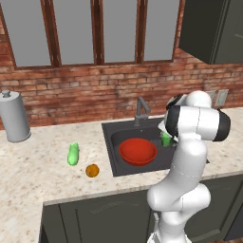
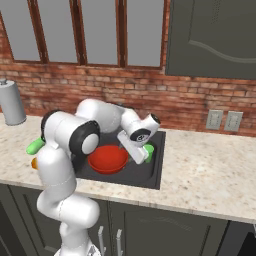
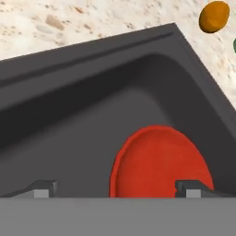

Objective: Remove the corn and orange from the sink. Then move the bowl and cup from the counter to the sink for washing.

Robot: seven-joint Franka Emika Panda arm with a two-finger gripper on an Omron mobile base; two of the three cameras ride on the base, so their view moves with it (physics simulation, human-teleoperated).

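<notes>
The red bowl [image 1: 137, 151] [image 2: 107, 158] [image 3: 159, 161] lies in the dark sink [image 1: 114, 156] [image 2: 153, 172] [image 3: 92, 101]. At the basin's right side the green cup [image 1: 165, 139] [image 2: 148, 151] stands upright, partly hidden by my arm. On the counter left of the sink are the green corn [image 1: 73, 154] [image 2: 35, 146] and the orange [image 1: 92, 170] [image 3: 214, 16]. My gripper [image 2: 136, 156] [image 3: 115, 189] hangs open over the sink, just left of the cup and above the bowl's right edge, holding nothing.
A dark faucet [image 1: 141, 110] rises behind the basin. A grey canister [image 1: 14, 116] [image 2: 11, 102] stands at the far left of the counter against the brick wall. Wall outlets [image 2: 224, 120] and an upper cabinet [image 2: 210, 35] are to the right.
</notes>
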